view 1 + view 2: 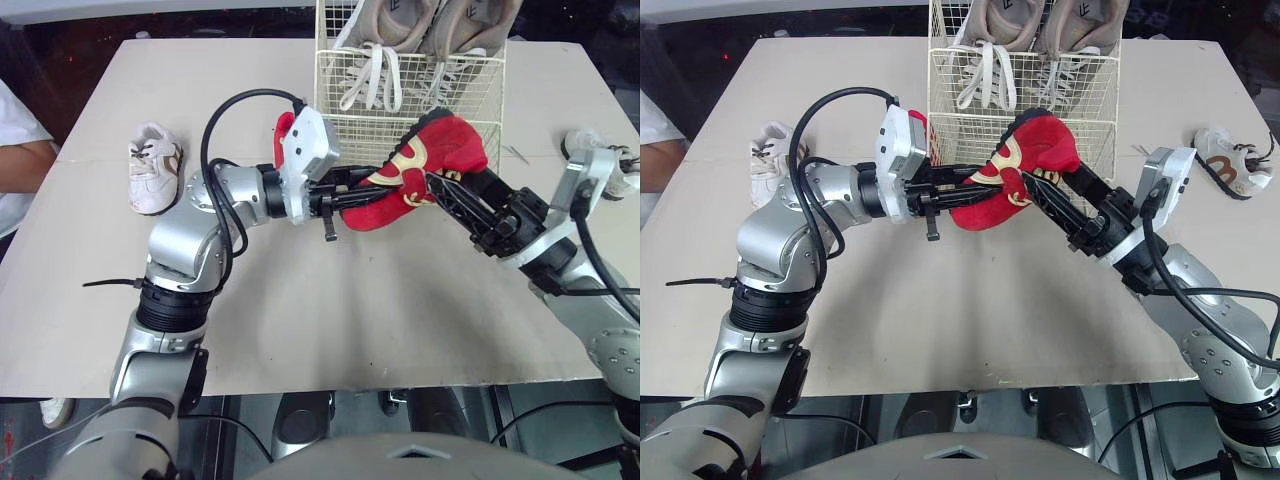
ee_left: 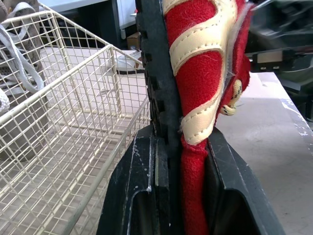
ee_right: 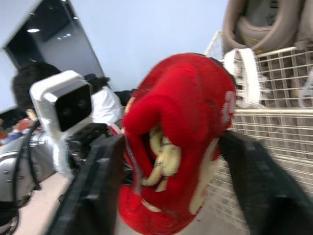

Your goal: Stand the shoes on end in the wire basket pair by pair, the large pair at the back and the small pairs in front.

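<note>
Left end effector (image 1: 365, 188) and right end effector (image 1: 432, 183) both clamp the red shoe (image 1: 452, 140) — near the wire basket (image 1: 475, 95).

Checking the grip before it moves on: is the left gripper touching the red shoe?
Touching. In the left wrist view the left gripper clamps the red shoe, its fingers pressed on both sides.
</note>
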`<state>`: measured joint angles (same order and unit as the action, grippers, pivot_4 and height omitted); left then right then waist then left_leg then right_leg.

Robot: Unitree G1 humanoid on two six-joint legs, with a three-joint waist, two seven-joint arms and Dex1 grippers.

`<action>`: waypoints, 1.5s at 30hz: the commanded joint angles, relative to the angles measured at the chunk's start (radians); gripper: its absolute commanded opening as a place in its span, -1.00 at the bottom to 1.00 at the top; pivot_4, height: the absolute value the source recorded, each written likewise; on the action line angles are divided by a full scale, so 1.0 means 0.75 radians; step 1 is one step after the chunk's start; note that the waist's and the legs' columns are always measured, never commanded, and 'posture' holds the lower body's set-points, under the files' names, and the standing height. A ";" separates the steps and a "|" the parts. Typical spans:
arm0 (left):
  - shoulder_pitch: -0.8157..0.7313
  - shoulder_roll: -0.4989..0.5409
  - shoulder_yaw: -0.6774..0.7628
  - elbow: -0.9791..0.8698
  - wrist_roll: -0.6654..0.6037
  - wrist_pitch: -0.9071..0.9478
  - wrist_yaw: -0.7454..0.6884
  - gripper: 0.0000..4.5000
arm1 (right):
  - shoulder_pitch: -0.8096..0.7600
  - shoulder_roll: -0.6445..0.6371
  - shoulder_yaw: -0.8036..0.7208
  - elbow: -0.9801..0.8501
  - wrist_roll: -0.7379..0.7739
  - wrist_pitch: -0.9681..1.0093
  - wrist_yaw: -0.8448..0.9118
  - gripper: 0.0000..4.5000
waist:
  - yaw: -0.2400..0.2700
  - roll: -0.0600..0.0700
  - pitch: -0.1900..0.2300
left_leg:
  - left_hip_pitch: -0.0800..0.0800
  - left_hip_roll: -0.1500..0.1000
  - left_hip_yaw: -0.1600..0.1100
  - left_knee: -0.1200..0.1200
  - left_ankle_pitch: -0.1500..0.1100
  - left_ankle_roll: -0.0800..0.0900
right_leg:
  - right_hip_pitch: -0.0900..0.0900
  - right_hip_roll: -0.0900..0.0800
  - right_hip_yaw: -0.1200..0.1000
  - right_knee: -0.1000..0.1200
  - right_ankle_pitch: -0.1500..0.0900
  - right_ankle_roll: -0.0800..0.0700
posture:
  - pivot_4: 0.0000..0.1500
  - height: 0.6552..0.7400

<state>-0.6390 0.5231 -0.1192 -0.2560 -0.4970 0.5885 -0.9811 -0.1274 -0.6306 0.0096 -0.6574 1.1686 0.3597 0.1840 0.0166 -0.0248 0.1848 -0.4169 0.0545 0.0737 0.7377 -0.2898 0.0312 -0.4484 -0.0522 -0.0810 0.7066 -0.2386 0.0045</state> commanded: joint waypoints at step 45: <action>-0.035 0.188 0.377 -0.221 -0.283 0.227 0.328 0.97 | -0.672 0.185 -0.231 0.462 -0.443 0.524 -0.300 -1.00 | -0.005 0.001 0.000 | -0.002 0.001 0.000 -0.009 0.000 0.000 | 0.000 0.001 -0.001 -0.011 0.003 -0.004 | 1.00 -0.27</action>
<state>-0.6463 0.6503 0.1463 -0.3822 -0.6947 0.7595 -0.7446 -0.6052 -0.5001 -0.1551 -0.2768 0.8272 0.7136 -0.0310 0.0128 -0.0242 0.1850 -0.4185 0.0550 0.0738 0.7306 -0.2897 0.0310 -0.4488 -0.0517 -0.0822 0.6980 -0.2360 0.0013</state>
